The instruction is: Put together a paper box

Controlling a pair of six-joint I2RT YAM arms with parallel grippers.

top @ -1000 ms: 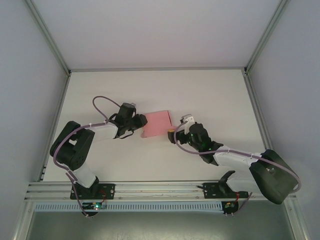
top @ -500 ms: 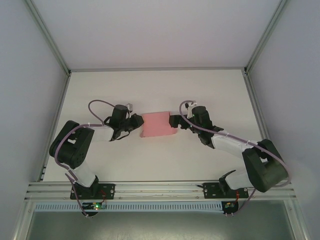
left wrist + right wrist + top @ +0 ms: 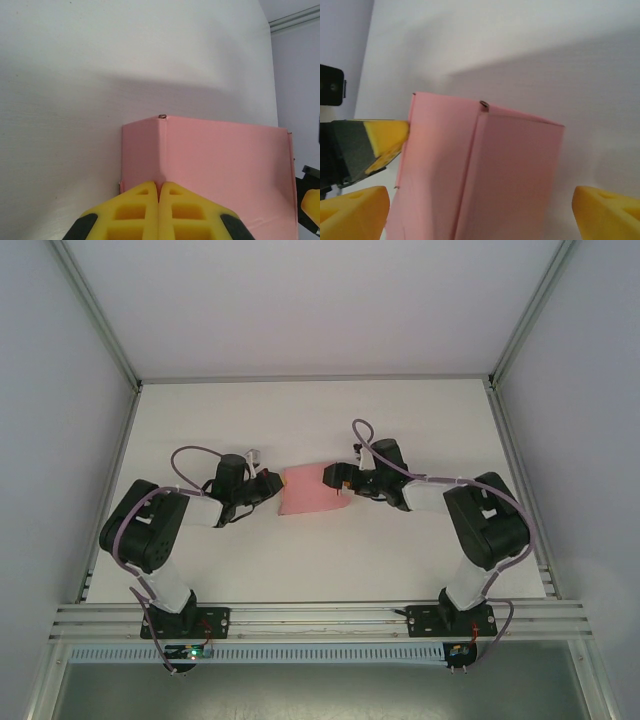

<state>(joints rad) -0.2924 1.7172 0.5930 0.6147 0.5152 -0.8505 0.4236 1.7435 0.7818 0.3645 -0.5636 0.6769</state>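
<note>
Creased paper box (image 3: 485,170), right gripper (image 3: 481,210) spread wide either side, left gripper (image 3: 390,136) seemingly touching its edge

Left gripper (image 3: 159,187): yellow fingers pressed flat together, tips meeting, forearm stretched low behind it. Right gripper (image 3: 480,212) points straight at the left one, jaws spread wide, with its forearm level behind it.

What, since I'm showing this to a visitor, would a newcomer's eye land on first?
The pink paper box stands out, lying in the middle of the white table between the two arms. The left gripper is shut on its left edge, while the right gripper stands wide open with the box's other end between its jaws.
</note>
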